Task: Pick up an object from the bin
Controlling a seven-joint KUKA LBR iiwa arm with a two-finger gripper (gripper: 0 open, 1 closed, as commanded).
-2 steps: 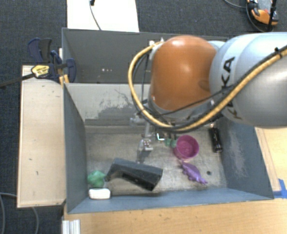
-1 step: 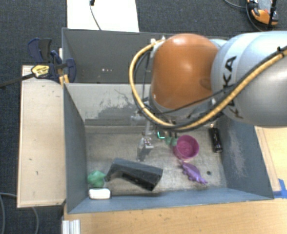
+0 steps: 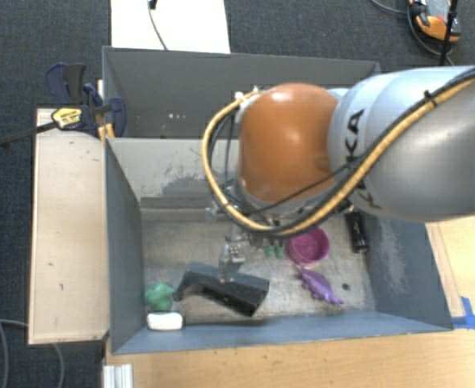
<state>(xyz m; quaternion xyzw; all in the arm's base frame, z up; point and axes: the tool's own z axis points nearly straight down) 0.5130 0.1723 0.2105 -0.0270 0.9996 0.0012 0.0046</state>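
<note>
Below, scuffed grey bin, dark carpet.

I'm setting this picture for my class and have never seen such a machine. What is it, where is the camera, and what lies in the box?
The big silver-grey machine with the orange dome is a robot arm, reaching in from the picture's right. The one camera looks down from above, slightly to one side. At the arm's tip is a small metal gripper, its tool for picking things up. It hangs low inside a grey metal bin, just above a black angular object lying on the floor. Whether it grips anything cannot be told. Also in the bin: a green lump and a white block at the lower left, and a round purple cup, a purple toy figure and a small black cylinder on the right.
</note>
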